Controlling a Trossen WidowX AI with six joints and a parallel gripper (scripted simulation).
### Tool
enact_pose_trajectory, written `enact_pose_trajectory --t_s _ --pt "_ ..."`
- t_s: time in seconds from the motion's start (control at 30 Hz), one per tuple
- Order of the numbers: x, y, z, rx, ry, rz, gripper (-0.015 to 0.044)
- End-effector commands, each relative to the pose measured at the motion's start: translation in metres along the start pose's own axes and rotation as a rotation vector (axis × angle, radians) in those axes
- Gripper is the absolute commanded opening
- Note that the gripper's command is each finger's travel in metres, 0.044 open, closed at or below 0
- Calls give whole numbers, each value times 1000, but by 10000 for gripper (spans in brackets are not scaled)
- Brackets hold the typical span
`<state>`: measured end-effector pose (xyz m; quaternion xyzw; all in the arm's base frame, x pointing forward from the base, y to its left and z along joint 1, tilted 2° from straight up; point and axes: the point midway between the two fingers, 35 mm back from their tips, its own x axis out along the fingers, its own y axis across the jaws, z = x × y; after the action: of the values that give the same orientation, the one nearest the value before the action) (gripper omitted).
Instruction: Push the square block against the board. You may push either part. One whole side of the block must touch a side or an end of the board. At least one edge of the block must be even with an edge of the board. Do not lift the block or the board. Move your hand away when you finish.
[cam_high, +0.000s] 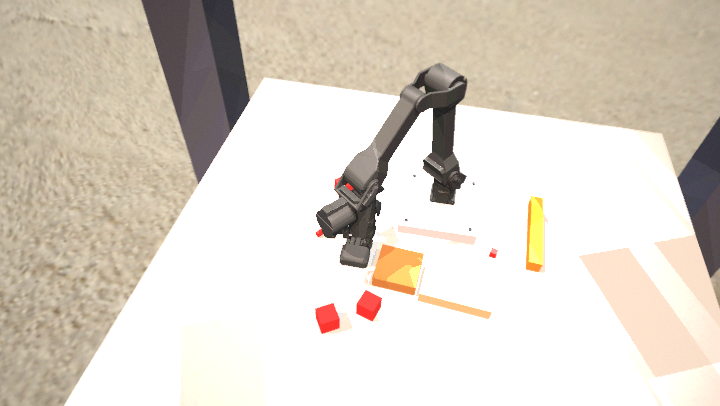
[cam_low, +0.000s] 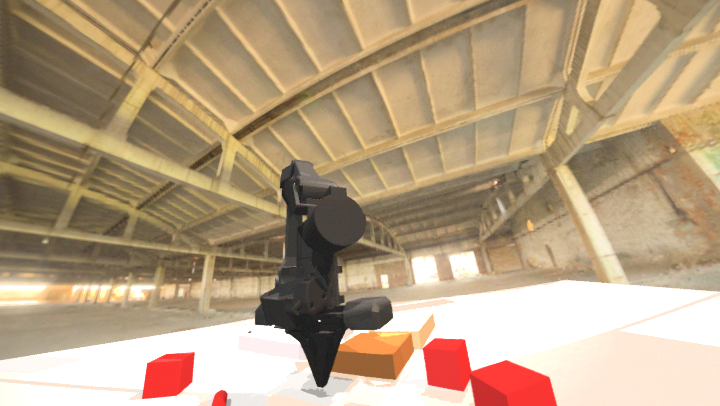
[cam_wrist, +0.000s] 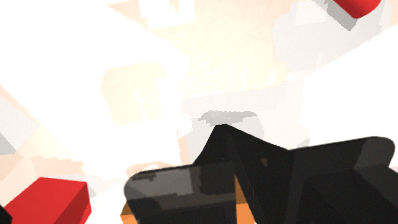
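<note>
The orange square block (cam_high: 398, 267) (cam_low: 370, 363) lies flat, partly hidden by the fingers in the wrist view (cam_wrist: 245, 212). The pale board shows mainly as its orange front side (cam_high: 453, 306) (cam_low: 424, 330), right of the block; its top is washed out. Only a thin strip parts them, and I cannot tell whether they touch. The board's front edge sits slightly nearer the top camera than the block's, and the two look slightly turned to each other. My gripper (cam_low: 321, 384) (cam_wrist: 220, 130) is shut and empty, tips low beside the block's side away from the board. Contact with the block is unclear.
Two red cubes (cam_high: 327, 318) (cam_high: 369, 305) stand in front of the block. Another red cube (cam_low: 168, 375) and a red rod (cam_high: 319, 232) (cam_low: 219, 398) (cam_wrist: 357, 7) lie behind the gripper. A tiny red cube (cam_high: 493, 253) and a yellow bar (cam_high: 535, 234) lie right.
</note>
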<state>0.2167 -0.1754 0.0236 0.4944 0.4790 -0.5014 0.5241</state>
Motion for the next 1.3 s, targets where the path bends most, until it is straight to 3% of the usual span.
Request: enact_pose_trajectory --t_s 0.0,0.17,0.3,0.5,1.27 --pt "-1 2 7 -3 1 7 0" --pt "-3 0 8 1 -1 1 0" --pt "-53 0 8 -3 0 7 0" --pt "-54 0 8 -22 -12 14 0" --pt "-59 -17 -54 -805 -3 10 0"
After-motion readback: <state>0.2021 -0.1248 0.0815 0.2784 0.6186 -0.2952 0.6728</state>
